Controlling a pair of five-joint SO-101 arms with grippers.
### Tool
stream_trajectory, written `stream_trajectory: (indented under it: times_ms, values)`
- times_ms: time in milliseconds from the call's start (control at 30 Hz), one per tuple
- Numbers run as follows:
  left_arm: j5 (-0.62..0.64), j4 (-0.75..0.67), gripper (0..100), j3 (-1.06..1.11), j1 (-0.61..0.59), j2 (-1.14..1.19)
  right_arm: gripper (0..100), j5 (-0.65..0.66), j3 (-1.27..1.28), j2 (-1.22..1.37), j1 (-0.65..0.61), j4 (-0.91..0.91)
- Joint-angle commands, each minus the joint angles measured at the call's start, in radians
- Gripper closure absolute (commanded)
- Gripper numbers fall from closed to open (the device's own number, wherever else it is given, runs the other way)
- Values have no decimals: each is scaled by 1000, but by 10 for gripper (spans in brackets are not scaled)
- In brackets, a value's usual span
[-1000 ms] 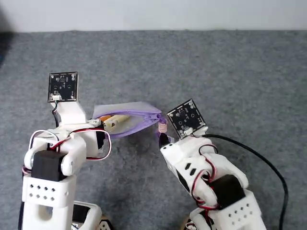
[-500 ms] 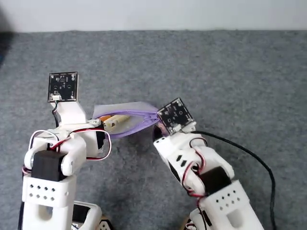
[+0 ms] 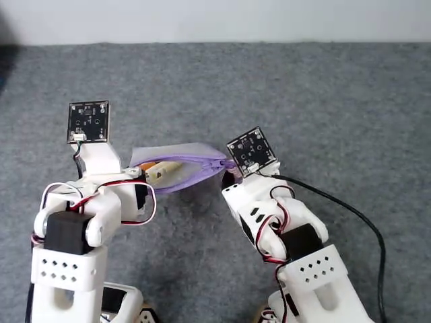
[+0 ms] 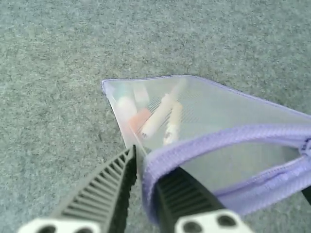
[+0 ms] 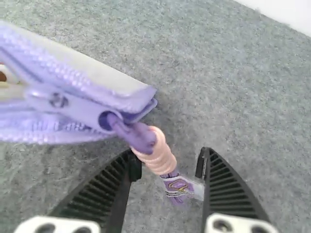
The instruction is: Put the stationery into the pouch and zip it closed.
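Straddling the zipper pull [image 5: 151,148] with the open right gripper [image 5: 167,156], not yet pinching. Clamping the opposite corner of the pouch [image 4: 204,111] in the left gripper [image 4: 144,166], zipper [image 4: 228,136] running between both.

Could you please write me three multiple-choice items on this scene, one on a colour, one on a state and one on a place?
1. What colour is the pouch's zip?
A. green
B. purple
C. black

2. What is the left gripper doing?
A. hanging open, holding nothing
B. holding a loose pen
C. clamping the pouch's edge

3. Where is the pull?
A. between the right gripper's open fingers
B. tucked inside the pouch
C. lying loose, off the zip

Answers: B, the band along the opening is purple; C, its fingers pinch the edge; A, the pull sits between the spread fingers.
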Motion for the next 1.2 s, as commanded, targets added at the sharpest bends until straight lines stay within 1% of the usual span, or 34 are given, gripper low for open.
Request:
stream_trajectory:
  times_ms: [0,67,200,333,500,567,767,1067,1100,1167]
  values:
    - [11,-2,986,-50,2,-2,816,11,-29,4,-15,-35]
    - [11,-2,986,-50,2,-2,816,12,-29,4,-16,-45]
    - [11,-2,986,-50,2,-2,816,75,-29,4,-31,-45]
    - [11,-2,986,-50,0,-2,825,110,-35,-2,-38,-42]
    - [11,0,986,-50,-2,-5,958,115,-40,-4,-38,-44]
    - [11,2,986,-50,-3,-5,993,115,-40,-4,-38,-44]
    - [11,3,986,-48,-3,-8,991,115,-43,-5,-36,-44]
    - [11,6,981,-61,-5,-11,991,107,-232,-5,-31,61]
    - [11,18,965,-71,2,-11,991,107,-241,-5,-31,68]
    - [11,63,902,-113,3,-11,991,107,-252,-5,-30,65]
